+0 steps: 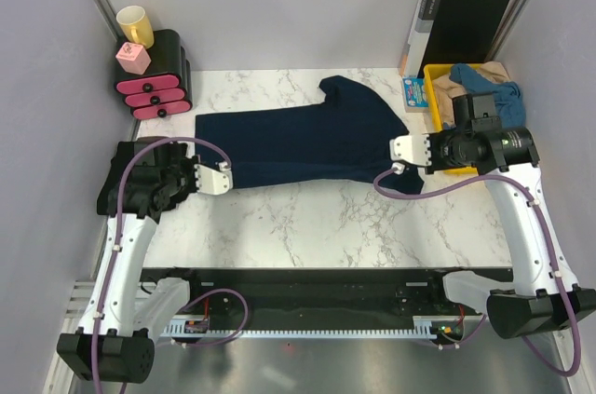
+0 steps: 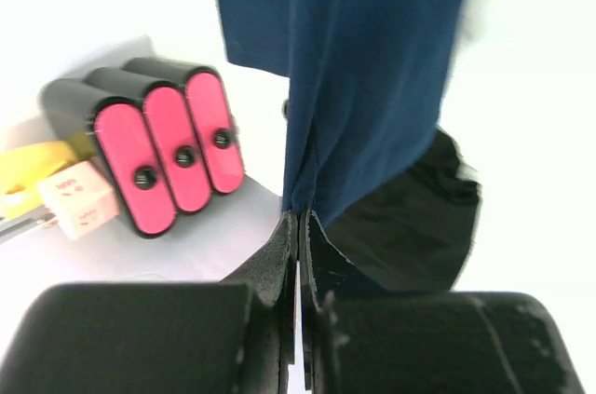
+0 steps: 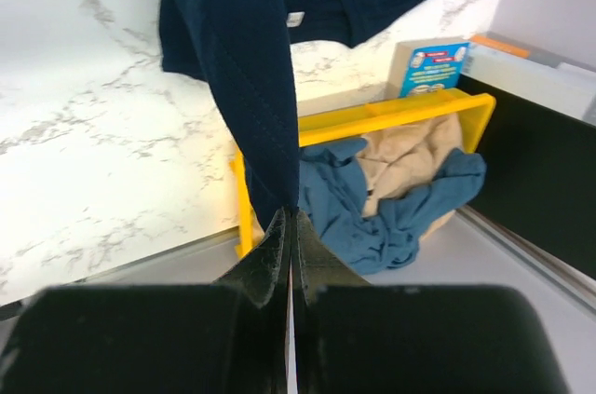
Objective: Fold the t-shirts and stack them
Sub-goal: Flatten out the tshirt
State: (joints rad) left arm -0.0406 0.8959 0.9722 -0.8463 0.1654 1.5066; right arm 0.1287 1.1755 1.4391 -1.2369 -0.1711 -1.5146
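A large dark navy t-shirt (image 1: 298,138) is stretched across the marble table, folded lengthwise, held at both ends. My left gripper (image 1: 223,180) is shut on its left end; the wrist view shows the cloth (image 2: 363,68) pinched at the fingertips (image 2: 300,219). My right gripper (image 1: 402,150) is shut on its right end, the cloth (image 3: 242,59) rising from the fingertips (image 3: 291,217). A medium-blue t-shirt (image 3: 391,198) and a beige t-shirt (image 3: 410,156) lie crumpled in the yellow tray (image 1: 431,101).
A black and pink drawer unit (image 1: 154,77) with a yellow mug (image 1: 135,24) and a pink cube stands at the back left. A black orange-edged folder (image 1: 461,26) leans behind the tray. A small blue card (image 1: 415,91) stands beside the tray.
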